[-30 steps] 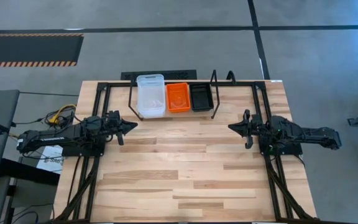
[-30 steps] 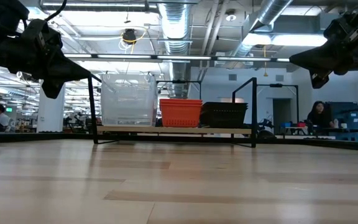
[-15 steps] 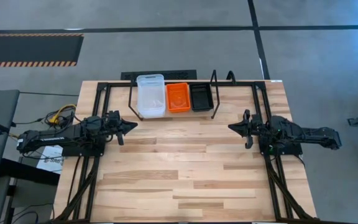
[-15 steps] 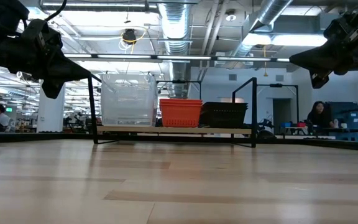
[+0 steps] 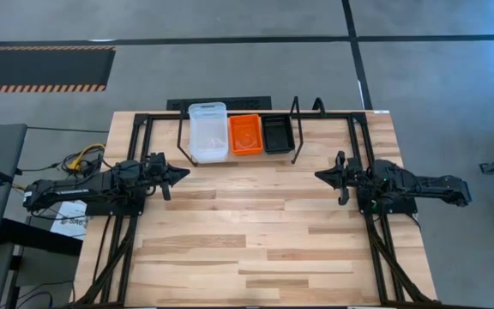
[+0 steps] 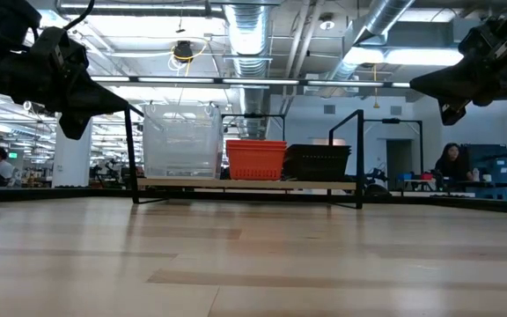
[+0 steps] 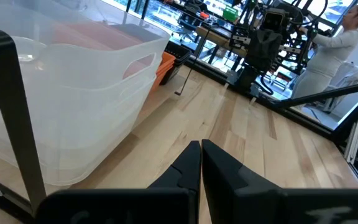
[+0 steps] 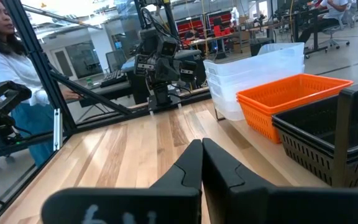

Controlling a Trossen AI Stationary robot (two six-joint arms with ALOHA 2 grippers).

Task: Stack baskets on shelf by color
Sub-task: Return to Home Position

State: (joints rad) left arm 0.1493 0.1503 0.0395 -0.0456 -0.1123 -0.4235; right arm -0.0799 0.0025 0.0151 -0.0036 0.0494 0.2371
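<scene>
While the arms hang over the left and right sides of the table (image 5: 256, 240), the left pincer (image 5: 183, 172) and right pincer (image 5: 320, 176) are each closed, tips together. On the shelf (image 6: 245, 184) at the far edge stand the clear baskets (image 5: 207, 130) left, orange-red baskets (image 5: 246, 135) middle, black baskets (image 5: 277, 134) right.

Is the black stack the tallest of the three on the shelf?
No, in the low view the clear stack rises well above the black stack and the orange stack on the shelf.
</scene>
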